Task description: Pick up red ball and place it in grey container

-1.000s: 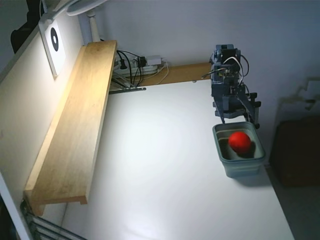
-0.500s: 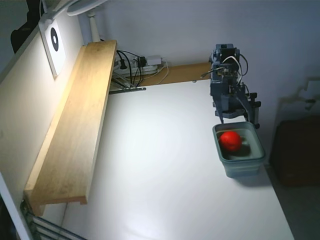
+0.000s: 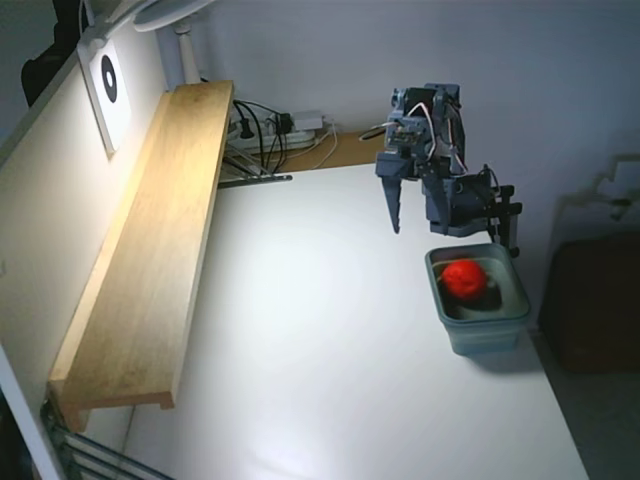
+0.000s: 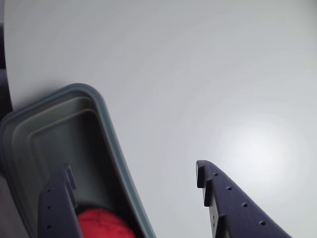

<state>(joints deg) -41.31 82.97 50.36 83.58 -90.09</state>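
The red ball (image 3: 463, 279) lies inside the grey container (image 3: 486, 336), which stands near the right edge of the white table. In the wrist view the ball (image 4: 101, 223) shows at the bottom edge inside the container (image 4: 106, 119), partly hidden by the left finger (image 4: 57, 203). My gripper (image 3: 412, 222) hangs above the table, just up and to the left of the container, pointing down. It is open and empty (image 4: 132, 168), with one finger over the container and the other finger (image 4: 233, 198) over bare table.
A long wooden shelf (image 3: 150, 250) runs along the left wall. A power strip with cables (image 3: 270, 130) lies at the back. A lamp base (image 3: 185, 50) and a target sheet (image 3: 108, 78) stand at the back left. The arm's base (image 3: 470, 210) sits behind the container.
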